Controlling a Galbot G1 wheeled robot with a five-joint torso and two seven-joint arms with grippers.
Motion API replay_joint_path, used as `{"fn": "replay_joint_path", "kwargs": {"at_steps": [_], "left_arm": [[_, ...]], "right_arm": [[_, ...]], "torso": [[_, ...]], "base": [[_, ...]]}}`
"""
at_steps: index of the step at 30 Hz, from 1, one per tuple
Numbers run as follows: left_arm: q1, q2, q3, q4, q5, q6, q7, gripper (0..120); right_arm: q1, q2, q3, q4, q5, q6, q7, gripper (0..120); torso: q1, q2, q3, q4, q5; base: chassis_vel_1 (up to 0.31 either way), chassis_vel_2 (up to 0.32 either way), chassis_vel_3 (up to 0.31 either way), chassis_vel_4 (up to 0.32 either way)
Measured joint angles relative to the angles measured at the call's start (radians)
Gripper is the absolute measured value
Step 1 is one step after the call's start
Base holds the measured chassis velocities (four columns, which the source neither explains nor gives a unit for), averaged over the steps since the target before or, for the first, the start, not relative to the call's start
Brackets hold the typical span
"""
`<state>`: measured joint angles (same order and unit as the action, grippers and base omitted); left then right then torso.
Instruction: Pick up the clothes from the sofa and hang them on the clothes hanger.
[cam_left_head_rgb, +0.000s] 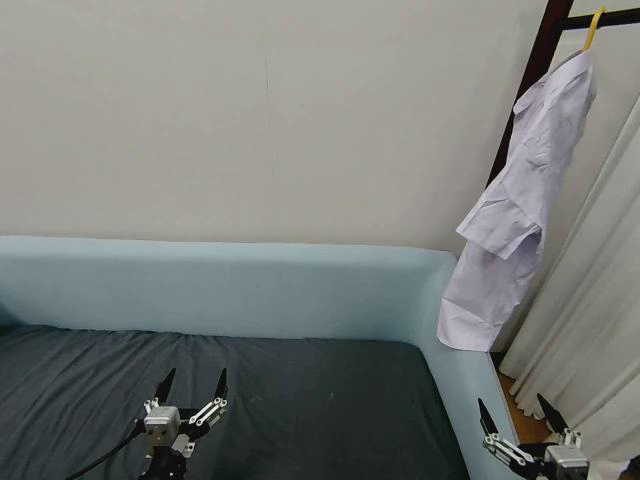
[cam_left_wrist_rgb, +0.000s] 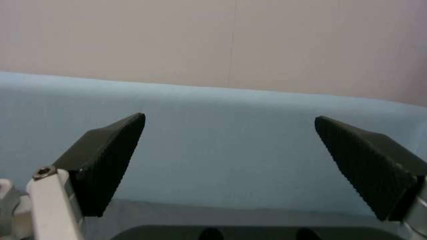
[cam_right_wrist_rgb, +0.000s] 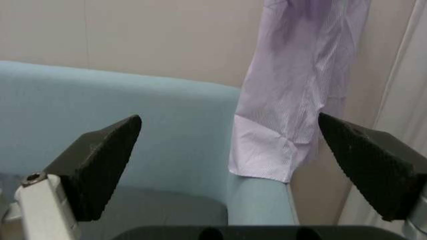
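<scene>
Shirt (cam_left_head_rgb: 520, 200), lilac, hangs on a yellow hanger (cam_left_head_rgb: 595, 25) beside the right end of the sofa (cam_left_head_rgb: 250, 290); right wrist view adds its hem at the sofa's back corner. Left pincer (cam_left_head_rgb: 195, 380) gapes empty over the sofa seat, right pincer (cam_left_head_rgb: 512, 408) gapes at its right arm.

The sofa (cam_left_head_rgb: 220, 290) runs across from the left, its back against the wall (cam_left_head_rgb: 250, 110). A clothes rack (cam_left_head_rgb: 540, 50) stands behind its right end. The shirt (cam_left_head_rgb: 520, 200) hangs from a hanger (cam_left_head_rgb: 595, 28) on the rack, reaching down to the sofa's right arm. A curtain (cam_left_head_rgb: 590, 330) falls to the right of the shirt. The left end effector (cam_left_head_rgb: 196, 375) is over the seat, and the right end effector (cam_left_head_rgb: 510, 402) is over the right arm's near end.
</scene>
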<state>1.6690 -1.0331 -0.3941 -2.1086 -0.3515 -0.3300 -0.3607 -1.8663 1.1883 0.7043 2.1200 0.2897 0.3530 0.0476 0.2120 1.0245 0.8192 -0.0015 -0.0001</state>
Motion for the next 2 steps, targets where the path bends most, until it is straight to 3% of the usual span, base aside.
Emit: {"fn": "replay_joint_path", "kwargs": {"at_steps": [2], "left_arm": [[0.000, 0.000, 0.000, 0.000, 0.000, 0.000, 0.000, 100]], "right_arm": [[0.000, 0.000, 0.000, 0.000, 0.000, 0.000, 0.000, 100]], "torso": [[0.000, 0.000, 0.000, 0.0000, 0.0000]], "base": [[0.000, 0.000, 0.000, 0.000]]}}
